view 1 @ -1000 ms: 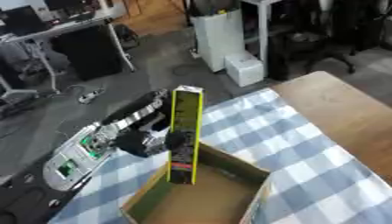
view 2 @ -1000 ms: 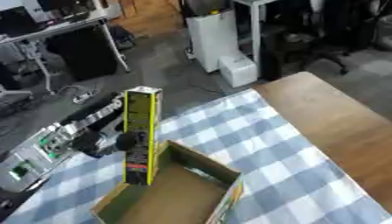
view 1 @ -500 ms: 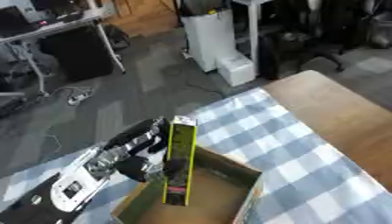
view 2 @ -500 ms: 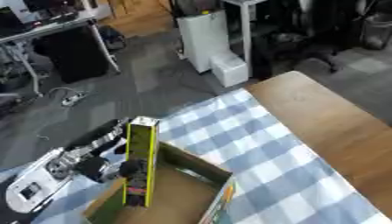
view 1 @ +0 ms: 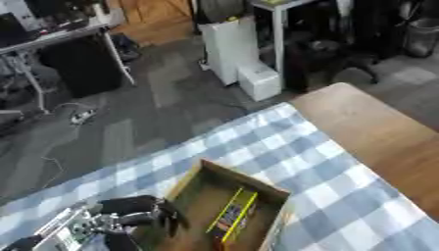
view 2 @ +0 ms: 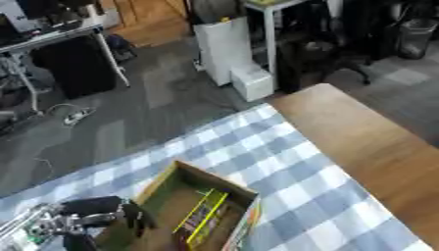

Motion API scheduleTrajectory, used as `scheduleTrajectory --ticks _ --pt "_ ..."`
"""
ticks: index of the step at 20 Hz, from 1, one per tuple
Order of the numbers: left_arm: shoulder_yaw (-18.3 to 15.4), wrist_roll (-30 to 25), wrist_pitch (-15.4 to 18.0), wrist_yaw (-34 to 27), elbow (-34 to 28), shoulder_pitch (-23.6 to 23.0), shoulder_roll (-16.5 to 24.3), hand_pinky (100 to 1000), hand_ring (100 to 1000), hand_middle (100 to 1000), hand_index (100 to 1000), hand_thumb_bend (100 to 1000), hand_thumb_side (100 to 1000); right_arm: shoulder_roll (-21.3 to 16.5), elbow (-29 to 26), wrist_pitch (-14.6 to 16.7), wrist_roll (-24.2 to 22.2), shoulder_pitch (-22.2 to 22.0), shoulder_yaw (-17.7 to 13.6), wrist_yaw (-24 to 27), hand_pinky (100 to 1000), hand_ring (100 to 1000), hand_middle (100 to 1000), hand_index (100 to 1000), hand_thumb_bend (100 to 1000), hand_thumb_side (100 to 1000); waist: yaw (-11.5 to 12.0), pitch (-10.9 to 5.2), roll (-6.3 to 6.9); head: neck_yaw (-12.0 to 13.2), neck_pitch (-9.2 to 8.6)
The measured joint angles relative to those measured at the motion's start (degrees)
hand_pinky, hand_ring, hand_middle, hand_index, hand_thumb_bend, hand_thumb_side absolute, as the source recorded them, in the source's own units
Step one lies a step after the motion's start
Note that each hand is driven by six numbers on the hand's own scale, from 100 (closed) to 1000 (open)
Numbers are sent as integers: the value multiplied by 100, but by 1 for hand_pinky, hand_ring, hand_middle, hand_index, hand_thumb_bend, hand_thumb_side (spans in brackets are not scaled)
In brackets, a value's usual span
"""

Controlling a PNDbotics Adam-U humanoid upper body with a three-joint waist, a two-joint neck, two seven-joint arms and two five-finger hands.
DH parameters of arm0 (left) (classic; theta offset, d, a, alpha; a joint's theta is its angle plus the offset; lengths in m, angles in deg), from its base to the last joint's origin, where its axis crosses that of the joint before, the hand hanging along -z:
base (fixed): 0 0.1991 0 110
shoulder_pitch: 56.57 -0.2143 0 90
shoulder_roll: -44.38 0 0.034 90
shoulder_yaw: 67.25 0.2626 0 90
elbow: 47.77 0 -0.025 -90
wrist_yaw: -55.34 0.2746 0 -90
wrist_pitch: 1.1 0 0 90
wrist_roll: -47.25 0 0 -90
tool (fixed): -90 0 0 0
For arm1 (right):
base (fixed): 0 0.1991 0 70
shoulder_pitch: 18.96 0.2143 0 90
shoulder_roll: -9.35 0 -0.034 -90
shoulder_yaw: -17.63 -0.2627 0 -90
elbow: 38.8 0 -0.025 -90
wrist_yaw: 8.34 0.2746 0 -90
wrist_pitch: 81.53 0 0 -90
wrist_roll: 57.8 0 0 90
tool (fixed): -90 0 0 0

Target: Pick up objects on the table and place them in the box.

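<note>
The long yellow-edged packet (view 1: 233, 218) lay flat inside the cardboard box (view 1: 195, 177), near its right wall. It looked to me light, stiff and boxy, best taken by its long narrow sides. My left hand (view 1: 135, 212) hung at the box's left wall, fingers curled, holding nothing. The checked cloth (view 1: 343, 196) lay under the box, on the wooden table (view 1: 377, 132).
</note>
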Motion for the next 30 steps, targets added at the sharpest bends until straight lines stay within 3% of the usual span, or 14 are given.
scheduleTrajectory --ticks 5,6,7,8,9,10,11,12,14,17,18,24,30 --pt "-1268 2531 -384 -1065 -1636 -650 100 566 708 804 863 813 827 0 0 112 33 -204 -48 -114 444 402 407 640 100 1000 194 -6 -72 -176 -172" --pt "-1441 2897 -489 -1119 -1980 -863 89 484 605 730 813 774 798 0 0 144 34 -259 -67 -140 443 402 407 637 100 1000 251 -16 -110 -204 -239" --pt "-1592 3204 -608 -1123 -2311 -1104 19 501 622 745 825 777 803 0 0 188 30 -342 -88 -163 443 402 407 638 100 1000 329 -46 -170 -205 -316" --pt "-1714 3450 -748 -1081 -2624 -1351 -100 269 413 570 739 747 768 1 0 236 21 -440 -108 -192 445 402 409 636 100 1000 408 -85 -248 -206 -393" --pt "-1823 3658 -928 -990 -2927 -1598 -276 335 464 620 769 761 782 2 0 299 0 -560 -131 -231 444 402 408 637 100 1000 495 -125 -347 -204 -472" --pt "-1896 3819 -1098 -854 -3180 -1809 -467 100 205 398 591 667 702 6 0 361 -29 -671 -144 -267 440 402 411 627 100 989 573 -151 -429 -200 -535" --pt "-1953 3958 -1251 -685 -3415 -1959 -667 100 205 398 591 667 702 8 -1 443 -82 -801 -165 -308 440 402 411 627 100 989 669 -169 -503 -199 -590" --pt "-1984 4073 -1363 -484 -3613 -2064 -873 100 155 331 527 547 665 19 -1 551 -156 -955 -176 -351 434 399 409 615 100 975 783 -191 -565 -198 -635" --pt "-1997 4232 -1455 -36 -3866 -2087 -1258 100 128 278 513 545 634 85 -1 840 -391 -1300 -175 -440 429 398 408 601 100 967 989 -227 -700 -217 -722" --pt "-1943 4324 -1543 470 -3999 -1963 -1716 100 133 281 510 533 630 257 -2 1409 -889 -1847 -117 -642 419 388 405 586 100 958 1302 -225 -897 -449 -807" --pt "-1898 4319 -1562 588 -4017 -1909 -1813 100 129 279 512 535 625 324 -2 1461 -952 -1999 -50 -725 419 384 405 582 100 958 1400 -218 -942 -516 -814" --pt "-1558 4031 -1746 672 -4043 -1699 -2125 100 111 265 510 557 622 668 1 1149 -1264 -2474 340 -988 403 369 398 575 100 951 1711 -131 -972 -858 -835" --pt "-1268 3310 -2253 635 -4043 -1693 -2153 100 132 288 513 571 626 733 1 1031 -1381 -2520 264 -543 384 358 398 585 100 944 1656 -97 -950 -1200 -1067"
